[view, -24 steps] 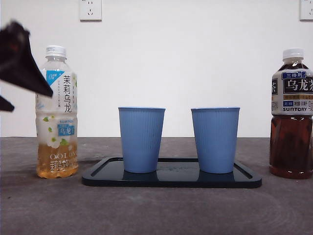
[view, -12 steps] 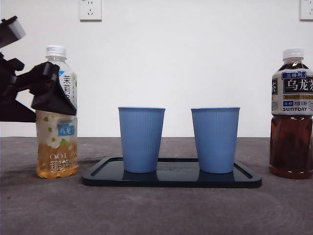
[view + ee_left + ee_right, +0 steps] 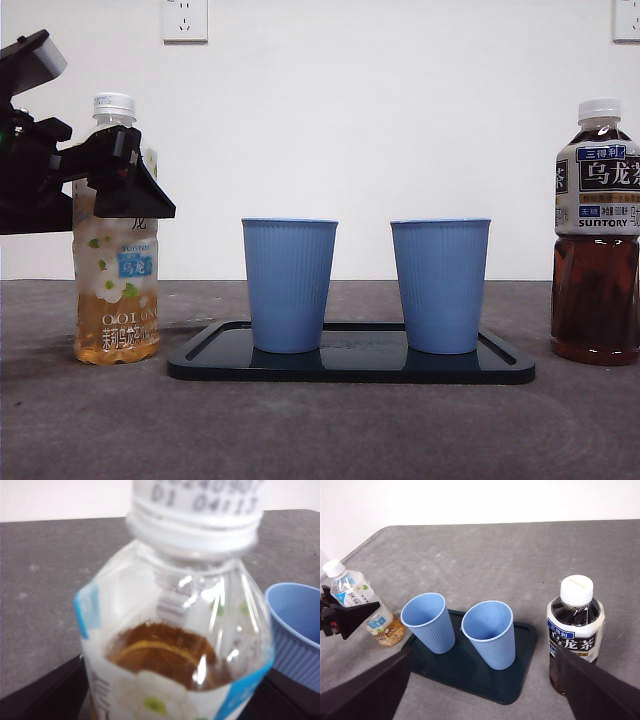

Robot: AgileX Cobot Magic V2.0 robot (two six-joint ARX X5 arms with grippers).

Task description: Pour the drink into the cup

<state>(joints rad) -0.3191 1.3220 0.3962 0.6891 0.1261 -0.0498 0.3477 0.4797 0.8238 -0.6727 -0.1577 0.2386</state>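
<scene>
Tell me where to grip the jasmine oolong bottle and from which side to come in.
Grip the jasmine oolong bottle on its upper labelled body, just under the shoulder, where the left gripper is already level. It stands upright with its cap on, so a level sideways approach from the outer side, away from the blue cups, probably suits best. The neck looks too narrow and tapered for a steady hold.

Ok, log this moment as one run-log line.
left gripper: open around jasmine tea bottle, cap on | right gripper: open, waiting | cups: upright on tray
</scene>
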